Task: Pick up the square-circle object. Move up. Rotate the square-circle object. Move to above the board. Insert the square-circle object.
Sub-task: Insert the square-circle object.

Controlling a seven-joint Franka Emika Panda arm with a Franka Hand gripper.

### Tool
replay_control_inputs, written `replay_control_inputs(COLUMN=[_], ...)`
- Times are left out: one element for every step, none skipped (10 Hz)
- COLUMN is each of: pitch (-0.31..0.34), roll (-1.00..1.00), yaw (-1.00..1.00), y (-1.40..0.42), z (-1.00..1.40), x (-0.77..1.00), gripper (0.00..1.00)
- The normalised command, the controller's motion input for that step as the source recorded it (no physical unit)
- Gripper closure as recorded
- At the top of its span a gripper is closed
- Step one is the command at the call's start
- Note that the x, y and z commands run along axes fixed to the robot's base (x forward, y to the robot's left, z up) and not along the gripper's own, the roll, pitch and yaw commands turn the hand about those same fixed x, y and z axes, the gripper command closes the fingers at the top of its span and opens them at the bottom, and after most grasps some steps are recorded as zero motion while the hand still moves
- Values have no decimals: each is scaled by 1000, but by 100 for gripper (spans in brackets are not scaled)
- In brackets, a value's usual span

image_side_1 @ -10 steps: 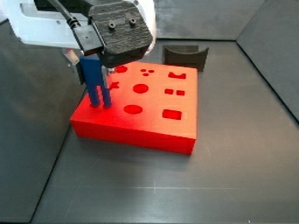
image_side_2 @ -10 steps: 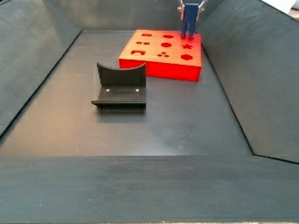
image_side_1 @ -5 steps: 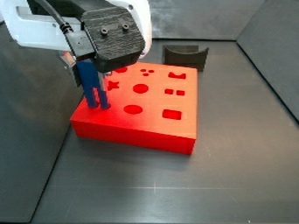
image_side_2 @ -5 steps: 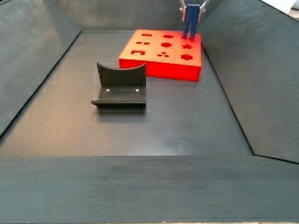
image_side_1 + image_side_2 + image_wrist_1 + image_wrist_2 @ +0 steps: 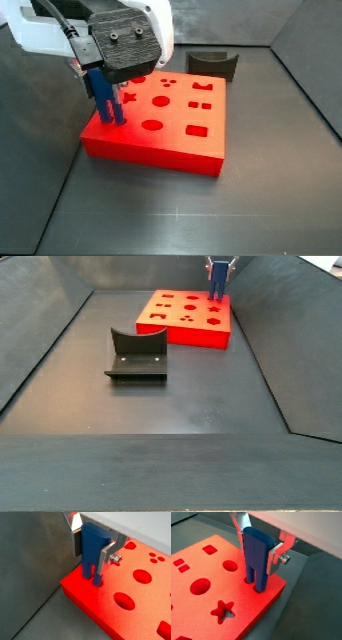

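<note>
End effector (image 5: pixel 263 549) poised over a corner of the board (image 5: pixel 211 582), closed on the upper body of the square-circle object (image 5: pixel 256 558). The piece stood upright, prongs down, their tips at the board's top face near its edge; the depth could not be read. It appeared light, rigid and smooth-sided, so a hold on the flat upper faces suited it best. The silver fingers (image 5: pixel 105 556) were narrowly spaced, clamping its flanks.

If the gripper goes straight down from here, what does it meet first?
Probably the board: the gripper holds the square-circle object upright, prongs down at the board's corner. Whether the prongs already sit in holes is unclear.
</note>
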Motion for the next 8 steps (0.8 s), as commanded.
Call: replay_control_inputs(pitch=[-130, -130, -131, -139, -141, -140, -167, -189], roll=[-44, -23, -9, 0, 7, 83, 107, 147], yaw=[-160, -137, -103, -37, 0, 0, 0, 0], y=[0, 0, 0, 0, 0, -40, -23, -57], z=[-460, -477, -500, -497, -551, -637, -711, -803], x=[131, 157, 123, 34, 0, 0, -29, -31], gripper=[100, 100, 100, 100, 100, 100, 100, 100])
